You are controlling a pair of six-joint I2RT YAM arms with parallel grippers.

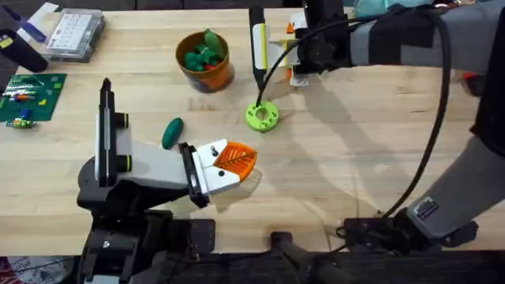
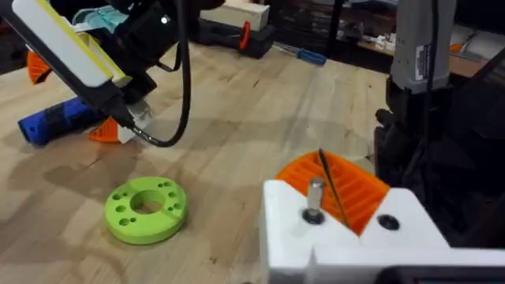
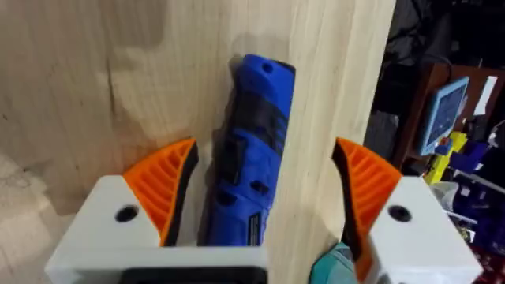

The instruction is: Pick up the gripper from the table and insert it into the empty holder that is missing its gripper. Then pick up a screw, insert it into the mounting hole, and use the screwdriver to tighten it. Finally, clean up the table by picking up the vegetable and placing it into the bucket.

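The right claw (image 3: 256, 197), jaws apart, straddles the screwdriver (image 3: 252, 150) near the tabletop's (image 1: 355, 150) far edge. The left claw (image 1: 229, 162) rests with jaws together, near the front edge. The vegetable (image 1: 172, 132) lies outside the bucket (image 1: 207, 65); cleanup remains.

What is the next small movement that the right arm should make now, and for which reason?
Probably it should close its fingers on the screwdriver. In the right wrist view the right gripper is open, with the blue screwdriver body lying on the table between the two orange pads, not yet squeezed. It lies near the table's edge, so a firm grip before lifting seems wise.
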